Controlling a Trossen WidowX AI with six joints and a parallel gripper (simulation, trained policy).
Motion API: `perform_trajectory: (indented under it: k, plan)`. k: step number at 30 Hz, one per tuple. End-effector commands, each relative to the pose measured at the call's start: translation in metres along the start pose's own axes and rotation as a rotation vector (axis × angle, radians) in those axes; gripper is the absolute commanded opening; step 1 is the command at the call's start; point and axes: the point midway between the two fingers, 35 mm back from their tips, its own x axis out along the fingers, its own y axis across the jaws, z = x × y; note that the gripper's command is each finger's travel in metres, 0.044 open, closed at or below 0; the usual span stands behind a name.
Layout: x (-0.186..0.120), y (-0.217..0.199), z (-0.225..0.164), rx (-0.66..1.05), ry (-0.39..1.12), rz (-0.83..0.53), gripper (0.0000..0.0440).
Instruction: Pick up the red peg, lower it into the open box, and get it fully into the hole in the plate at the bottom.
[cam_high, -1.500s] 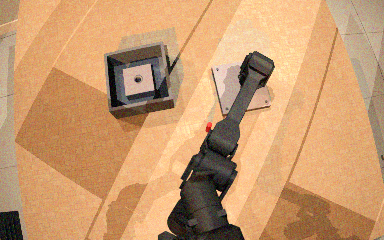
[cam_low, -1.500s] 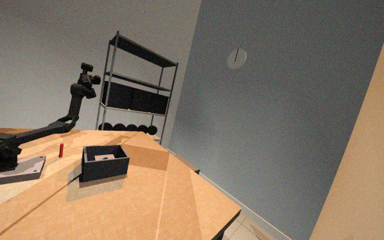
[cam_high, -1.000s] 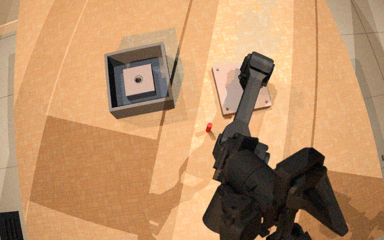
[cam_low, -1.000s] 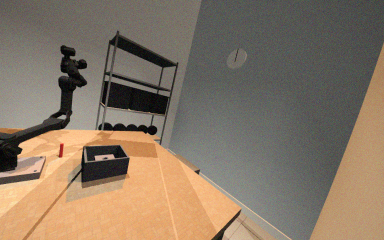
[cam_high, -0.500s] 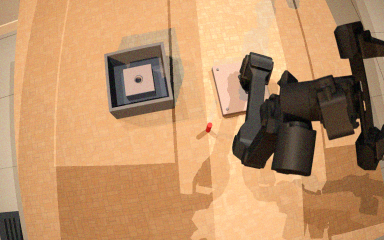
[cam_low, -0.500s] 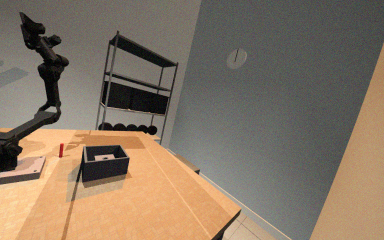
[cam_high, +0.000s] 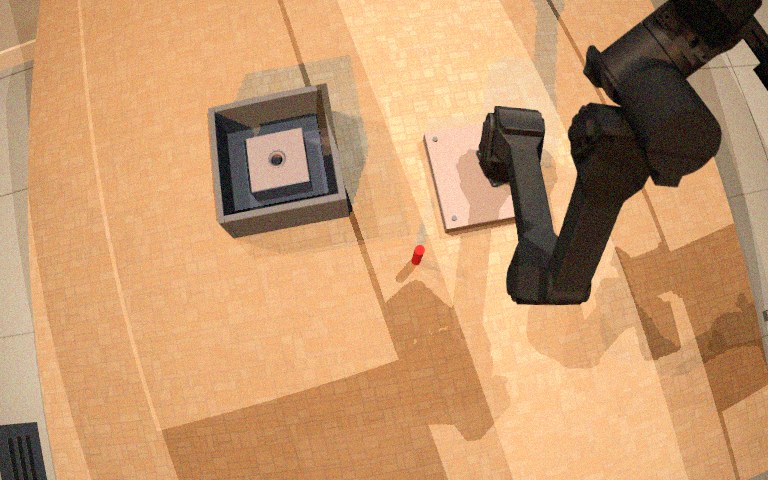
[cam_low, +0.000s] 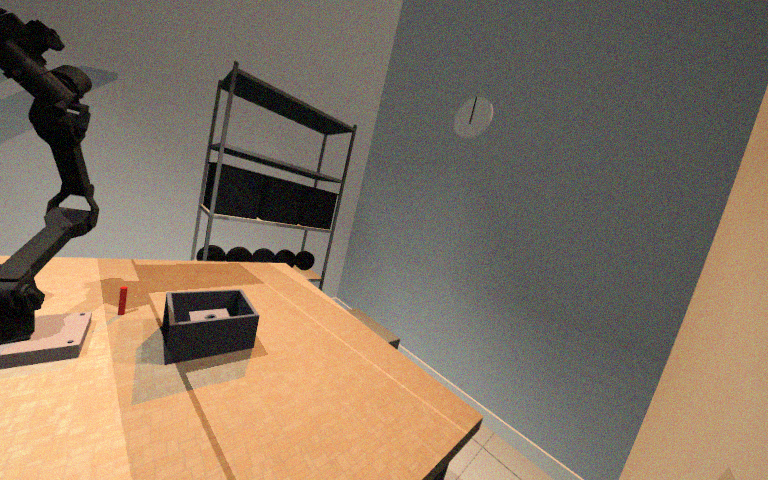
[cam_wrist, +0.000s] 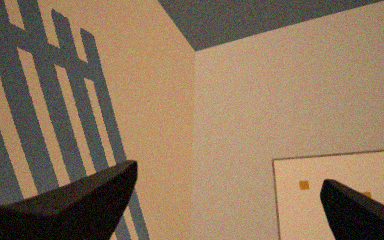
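"While the red peg (cam_high: 417, 254) (cam_low: 122, 301) stands on the worktop (cam_high: 254, 316) (cam_low: 317, 362), right of the open box (cam_high: 283, 213) (cam_low: 210, 339) from above, which step is this?"

"Step 1, I'd say: reaching it. The gripper (cam_wrist: 227, 178) is wide, with 0 things held, and should swing back down over the peg."

"What's hidden?"

"Its fingers are cut off in 2 views; the hole's (cam_high: 276, 159) (cam_low: 211, 316) depth I can't judge."

The arm (cam_high: 673, 118) (cam_low: 62, 141) has swung away from reaching down the middle of the counter (cam_high: 254, 316) (cam_low: 317, 396); in the top view its outer part now crosses the right edge high up, and the gripper (cam_wrist: 227, 178) has left that view. In the exterior view, the arm's upper end has shifted left, farther from the counter's far right corner. The broad dark shadow has moved away from the counter's left edge in the top view.
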Motion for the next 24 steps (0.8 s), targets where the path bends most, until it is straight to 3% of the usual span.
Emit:
perform_trajectory:
  k: [1,12,24]
  plan:
    - [0.012,0.041,-0.033,-0.009,0.097,0.114,0.0440]
    - [0.006,0.140,-0.109,-0.038,0.322,0.417,0.0440]
    - [-0.051,0.236,-0.175,-0.102,0.542,0.756,0.0440]
